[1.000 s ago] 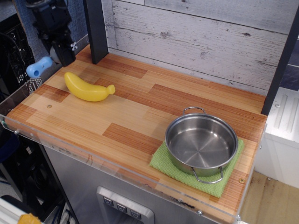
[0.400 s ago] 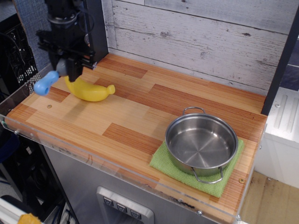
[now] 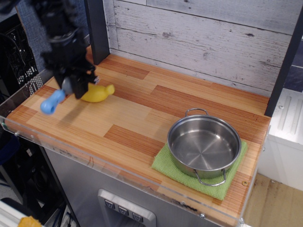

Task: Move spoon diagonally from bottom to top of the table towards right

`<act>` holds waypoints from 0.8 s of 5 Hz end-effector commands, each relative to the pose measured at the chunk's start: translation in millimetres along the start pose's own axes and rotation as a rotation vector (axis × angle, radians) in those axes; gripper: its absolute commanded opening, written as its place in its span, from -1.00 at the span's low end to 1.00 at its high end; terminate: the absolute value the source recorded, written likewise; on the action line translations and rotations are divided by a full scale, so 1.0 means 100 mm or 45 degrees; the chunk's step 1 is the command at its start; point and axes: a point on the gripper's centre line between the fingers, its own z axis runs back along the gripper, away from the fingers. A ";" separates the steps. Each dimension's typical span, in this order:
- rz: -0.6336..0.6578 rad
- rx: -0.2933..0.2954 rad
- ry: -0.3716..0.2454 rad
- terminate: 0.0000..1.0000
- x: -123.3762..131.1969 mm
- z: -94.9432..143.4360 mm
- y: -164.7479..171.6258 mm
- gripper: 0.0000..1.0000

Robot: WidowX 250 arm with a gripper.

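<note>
One arm over the left part of the table (image 3: 142, 118), blurred; gripper (image 3: 72, 85) pointing down, closed on the bowl end of the spoon (image 3: 53, 101), though blur hides the exact seating of the fingers; light-blue handle sticking out down and to the left, tilted, apparently lifted off the wood above the near-left area of the striped planks; dark-grey bowl mostly hidden at the fingertips. Just behind the gripper, lying on the wood, the yellow banana (image 3: 97, 93), partly covered by the gripper, its stem end pointing right. Well apart, at the near-right corner, a steel pot (image 3: 203, 144) with two wire handles, resting on a green cloth (image 3: 165, 165); clear acrylic edge along the front. Behind, a whitewashed plank wall (image 3: 199, 38) and a dark post (image 3: 97, 28) at the back left.
</note>
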 end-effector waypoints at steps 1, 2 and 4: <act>-0.041 -0.103 -0.069 -1.00 0.04 0.00 -0.06 -1.00; -0.077 -0.110 -0.047 -1.00 0.04 -0.03 -0.11 -1.00; -0.094 -0.099 -0.022 -1.00 0.04 0.05 -0.17 1.00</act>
